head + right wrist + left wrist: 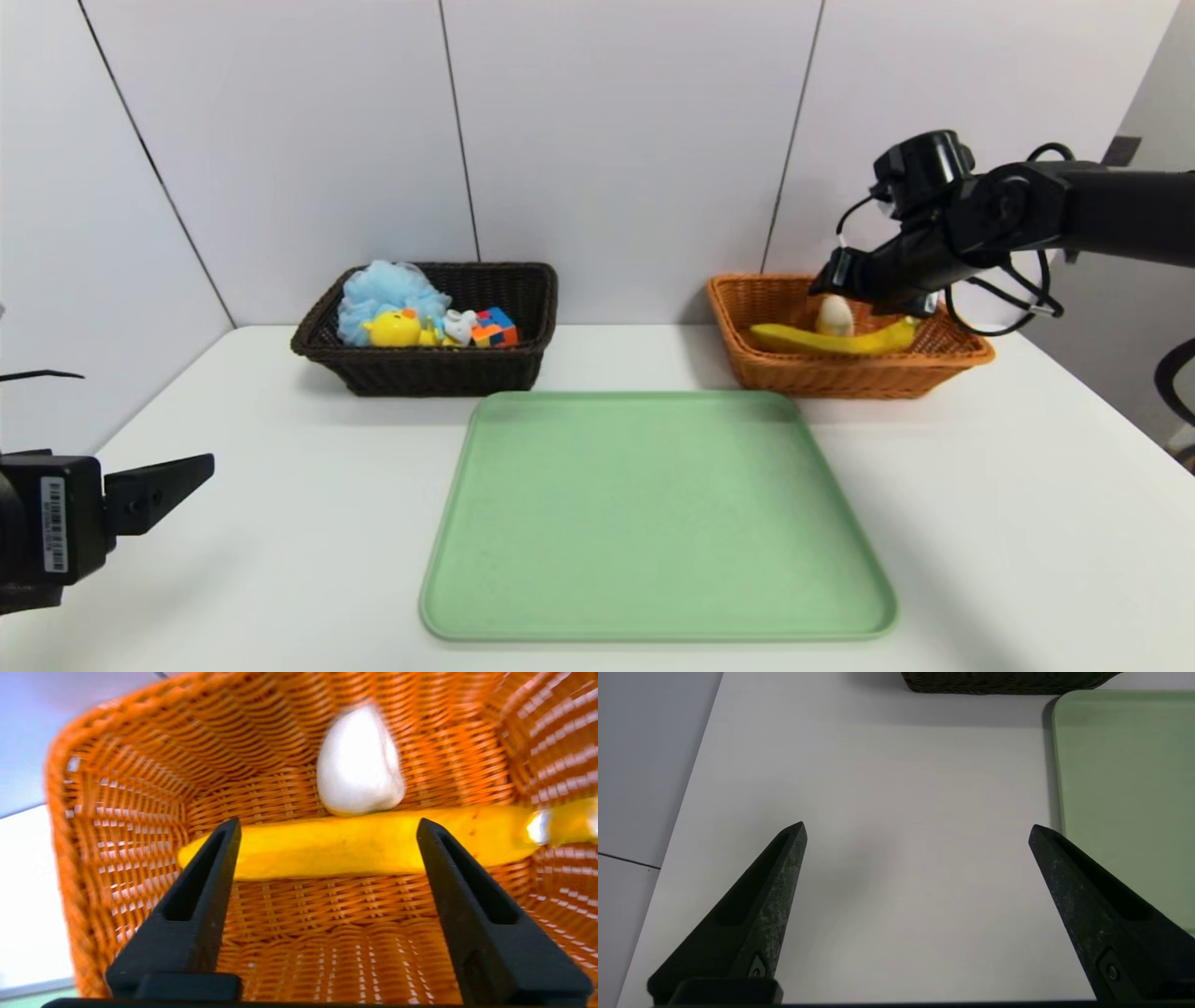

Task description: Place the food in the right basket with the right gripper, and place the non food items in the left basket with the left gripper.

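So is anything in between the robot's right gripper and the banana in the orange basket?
Nothing visible stands between the right gripper and the banana. The white food lies beside the banana, not over it, and the basket's rim is off to the side.

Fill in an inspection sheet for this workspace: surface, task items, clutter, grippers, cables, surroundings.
Surface: white table, green tray on it with nothing on it.
Left basket: blue puff, yellow toy, white-grey toy, multicoloured block.
Right basket: banana, white food item beside it.
Clutter: nothing seen.
Left gripper: open, empty, over the table's left side.
Right gripper: open, empty, over the right basket.
Cables: black, looping off the right arm; none seen on the table.
Surroundings: pale panelled wall behind.
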`<action>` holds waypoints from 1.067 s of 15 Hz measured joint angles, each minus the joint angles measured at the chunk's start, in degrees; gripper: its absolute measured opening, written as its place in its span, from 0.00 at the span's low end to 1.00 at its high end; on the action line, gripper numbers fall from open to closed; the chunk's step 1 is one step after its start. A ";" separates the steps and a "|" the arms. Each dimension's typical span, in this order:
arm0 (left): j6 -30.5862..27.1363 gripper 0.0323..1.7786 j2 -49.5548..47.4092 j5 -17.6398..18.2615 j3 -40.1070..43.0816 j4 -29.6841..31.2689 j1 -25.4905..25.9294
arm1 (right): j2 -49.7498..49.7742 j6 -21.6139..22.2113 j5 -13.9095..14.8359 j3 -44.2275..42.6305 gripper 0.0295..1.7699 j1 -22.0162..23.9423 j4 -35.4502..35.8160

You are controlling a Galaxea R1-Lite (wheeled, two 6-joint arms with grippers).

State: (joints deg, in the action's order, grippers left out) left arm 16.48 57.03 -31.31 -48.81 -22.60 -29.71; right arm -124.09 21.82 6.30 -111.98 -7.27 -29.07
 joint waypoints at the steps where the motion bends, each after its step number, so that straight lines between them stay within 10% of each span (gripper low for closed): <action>1: -0.17 0.95 0.13 -0.04 -0.57 0.02 0.00 | 1.43 -0.49 0.00 0.00 0.78 -0.09 -0.13; 10: -1.13 0.95 1.87 -2.34 -7.34 -0.51 3.04 | 24.87 -11.46 -1.24 15.24 0.91 -4.11 -0.57; 16: -5.52 0.95 -4.24 -5.35 -6.84 -1.34 16.31 | 49.40 -14.69 -1.43 37.46 0.94 -7.25 -0.16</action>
State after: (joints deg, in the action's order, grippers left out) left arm 10.96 52.79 -36.66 -55.65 -23.94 -13.40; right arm -74.69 7.13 4.88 -74.52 -14.52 -29.23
